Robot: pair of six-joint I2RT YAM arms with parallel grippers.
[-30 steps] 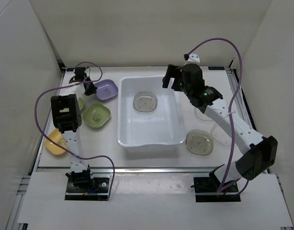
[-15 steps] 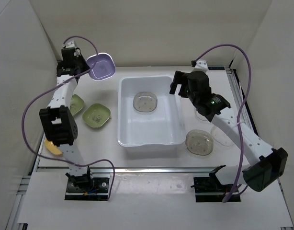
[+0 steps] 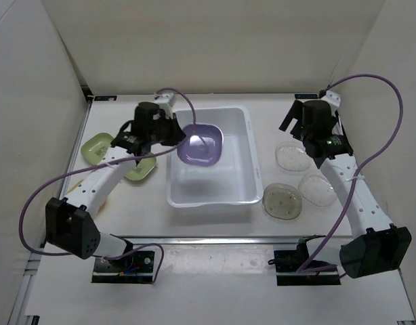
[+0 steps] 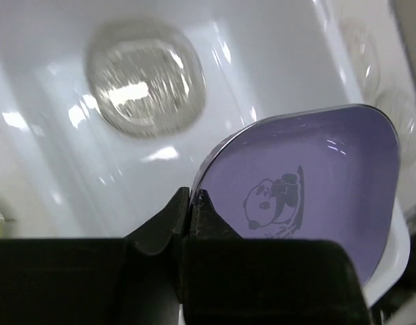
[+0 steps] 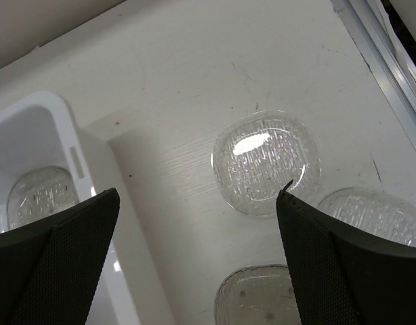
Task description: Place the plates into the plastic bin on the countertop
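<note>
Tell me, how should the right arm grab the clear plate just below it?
Probably by the rim, from above: the clear plate lies flat and shallow on the countertop, so only its upturned edge can be pinched, one finger of the open right gripper inside, one outside.

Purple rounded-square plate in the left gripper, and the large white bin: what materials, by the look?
Purple rounded-square plate: likely glossy opaque plastic; crisp highlights, thin moulded rim, printed panda. Large white bin: probably smooth semi-gloss plastic; bright glare streaks on its rounded walls.
</note>
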